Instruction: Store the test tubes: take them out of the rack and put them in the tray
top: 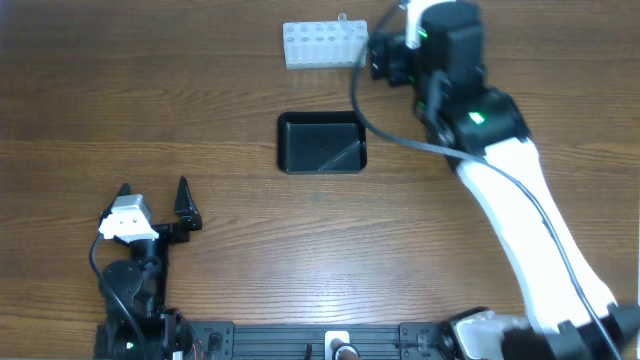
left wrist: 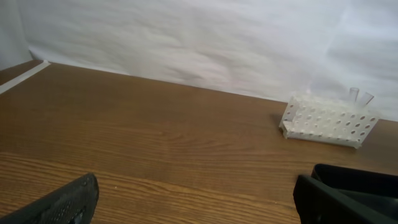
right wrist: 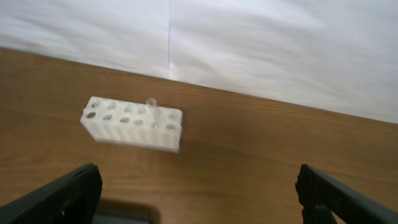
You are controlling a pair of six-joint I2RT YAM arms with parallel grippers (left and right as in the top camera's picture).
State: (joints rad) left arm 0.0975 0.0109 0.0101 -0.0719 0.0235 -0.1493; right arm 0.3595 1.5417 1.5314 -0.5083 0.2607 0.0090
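Plainly the right gripper (top: 380,55), spread open and empty, is the one close to the white rack (top: 320,45), by the end where the upright test tubes (top: 343,20) stand, while the black tray (top: 322,143) lies just beside the rack's near side on the counter (top: 120,90).

I can read no text, number, label or sign here. The white plastic test-tube rack (top: 320,58), the black rectangular tray (top: 283,143) and the brown wood-grain table (top: 300,250) bear no legible marking.
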